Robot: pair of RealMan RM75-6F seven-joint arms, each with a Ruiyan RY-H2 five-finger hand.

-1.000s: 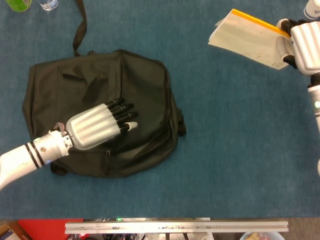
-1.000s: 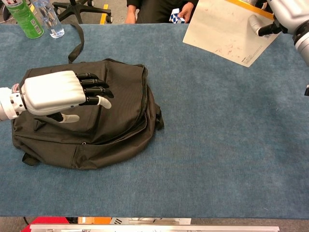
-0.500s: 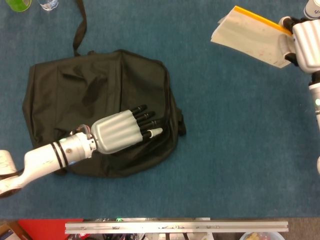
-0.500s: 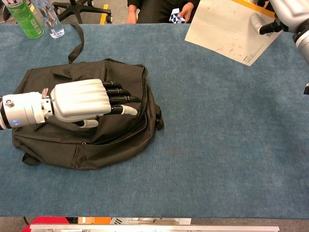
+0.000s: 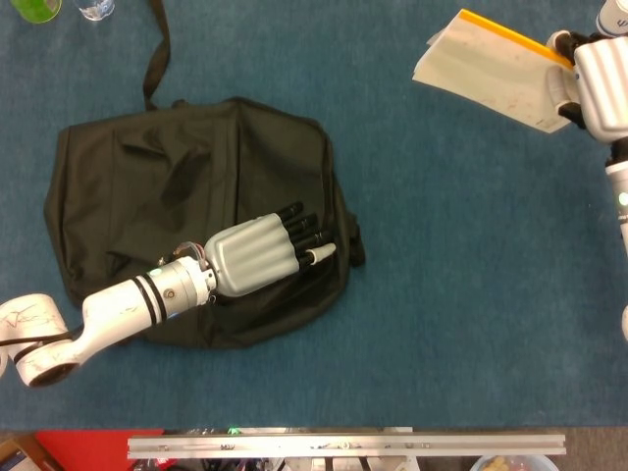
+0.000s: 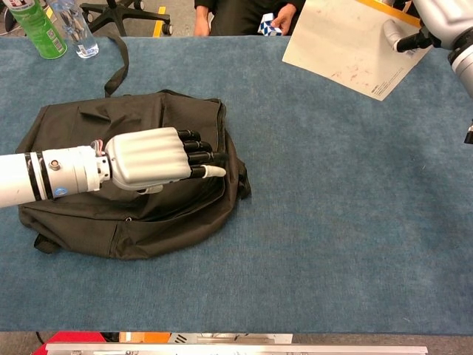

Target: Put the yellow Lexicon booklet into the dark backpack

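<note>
The dark backpack [image 5: 147, 186] [image 6: 89, 126] lies flat on the blue table at the left. My left hand [image 5: 257, 259] [image 6: 151, 157] lies over its right part with fingers stretched toward the right edge, holding nothing. My right hand [image 5: 594, 86] [image 6: 436, 18] holds the yellow Lexicon booklet [image 5: 491, 69] [image 6: 347, 44] lifted at the far right, its pale cover facing the cameras and its yellow edge on top. The booklet is well apart from the backpack.
A green bottle [image 6: 33, 28] and a clear bottle [image 6: 74, 26] stand at the far left corner. The backpack's strap [image 5: 155, 49] trails toward them. A person with a small cube [image 6: 267, 26] sits beyond the far table edge.
My left hand has slid rightward and nearer across the backpack, toward its right edge. The right hand with the booklet has stayed nearly still.
</note>
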